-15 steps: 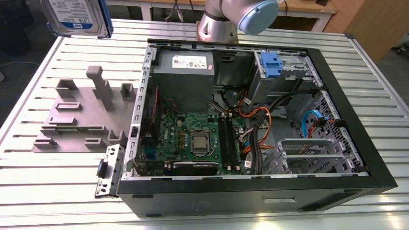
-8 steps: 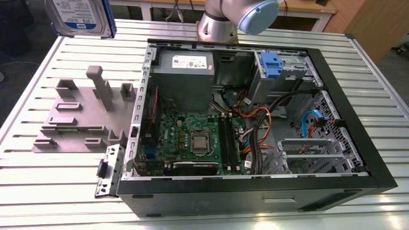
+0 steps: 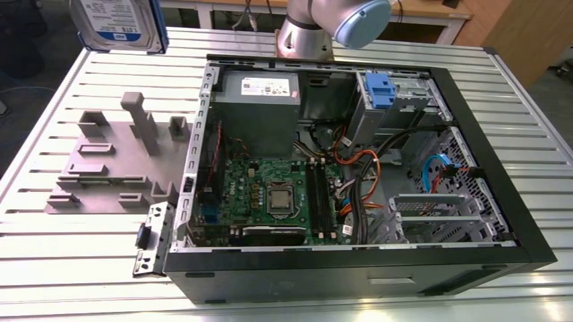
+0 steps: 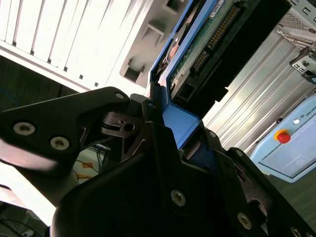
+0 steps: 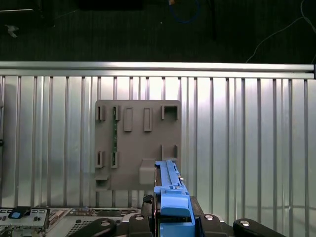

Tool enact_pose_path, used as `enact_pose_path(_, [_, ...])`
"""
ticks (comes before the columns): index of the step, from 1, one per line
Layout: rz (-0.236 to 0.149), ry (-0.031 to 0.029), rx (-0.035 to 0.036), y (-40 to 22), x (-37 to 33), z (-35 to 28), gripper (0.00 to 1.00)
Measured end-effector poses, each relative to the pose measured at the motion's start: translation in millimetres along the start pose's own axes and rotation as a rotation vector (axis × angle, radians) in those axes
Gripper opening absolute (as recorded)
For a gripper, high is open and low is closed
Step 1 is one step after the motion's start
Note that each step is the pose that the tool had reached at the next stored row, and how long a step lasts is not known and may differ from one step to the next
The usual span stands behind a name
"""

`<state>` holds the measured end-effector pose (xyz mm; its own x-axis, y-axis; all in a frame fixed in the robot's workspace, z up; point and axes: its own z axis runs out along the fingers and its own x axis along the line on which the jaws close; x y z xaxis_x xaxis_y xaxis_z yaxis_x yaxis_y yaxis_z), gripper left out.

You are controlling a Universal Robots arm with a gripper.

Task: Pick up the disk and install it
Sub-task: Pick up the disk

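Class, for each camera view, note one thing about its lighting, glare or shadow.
Exterior view: even light, computer case dimmer inside. Second wrist view: table slats blown out white, the gripper clamping the disk is dark. First wrist view: soft sheen on slats.

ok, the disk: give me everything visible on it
The disk is a flat silver-grey metal drive with a white-and-blue label facing the exterior camera and blue plastic side rails. The second wrist view shows its green circuit board and connector pins at one end. The gripper is shut on it at a blue rail and holds it in the air above the slatted table, outside the open computer case.
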<state>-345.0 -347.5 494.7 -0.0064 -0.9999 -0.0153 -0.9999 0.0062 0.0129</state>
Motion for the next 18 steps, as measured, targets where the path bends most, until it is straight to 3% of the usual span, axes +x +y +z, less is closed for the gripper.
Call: enact_pose_path(18, [0.0, 0.0001, -0.0001, -8.3, -0.1, -0.1, 0.37])
